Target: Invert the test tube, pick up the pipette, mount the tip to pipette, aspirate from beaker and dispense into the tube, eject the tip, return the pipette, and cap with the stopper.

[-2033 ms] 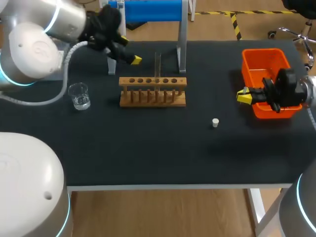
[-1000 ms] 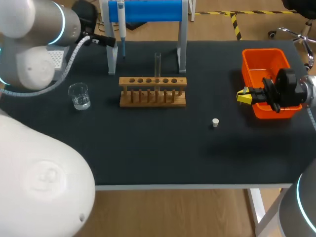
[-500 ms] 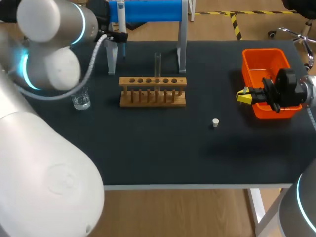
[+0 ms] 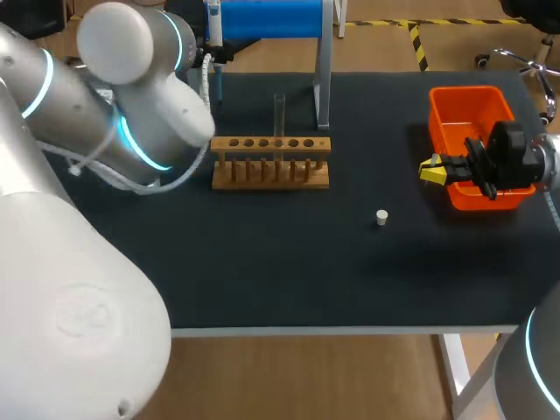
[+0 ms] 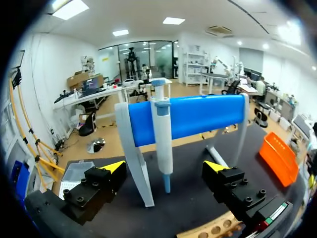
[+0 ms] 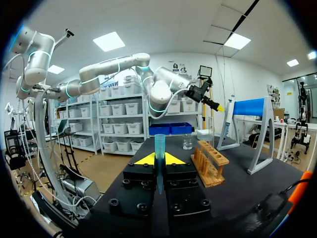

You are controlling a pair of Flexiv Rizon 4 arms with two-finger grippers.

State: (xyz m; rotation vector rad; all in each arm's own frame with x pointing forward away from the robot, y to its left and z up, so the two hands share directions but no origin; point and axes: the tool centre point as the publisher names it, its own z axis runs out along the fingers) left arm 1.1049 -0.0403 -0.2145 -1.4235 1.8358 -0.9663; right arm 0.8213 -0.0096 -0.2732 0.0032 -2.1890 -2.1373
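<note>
The pipette (image 5: 161, 130) hangs upright on the blue stand (image 5: 198, 115). My left gripper (image 5: 164, 168) is open, one finger on each side of the pipette's lower end and a little short of it. In the head view this gripper is mostly hidden behind my left arm (image 4: 144, 96), which also hides the beaker there. The clear test tube (image 4: 280, 114) stands upright in the wooden rack (image 4: 271, 163). My right gripper (image 4: 430, 171) hovers beside the orange bin (image 4: 455, 98), shut on a blue pipette tip (image 6: 159, 148). The white stopper (image 4: 381, 217) lies on the mat.
From the right wrist, the rack (image 6: 210, 163), the beaker (image 6: 187, 143) and the stand (image 6: 251, 110) lie ahead, across open black mat. The stand's right leg (image 4: 322, 83) rises just behind the rack.
My left arm has swung round at the back left, bringing its open gripper up to the hanging pipette; its elbow now covers the beaker. The right arm has stayed still.
</note>
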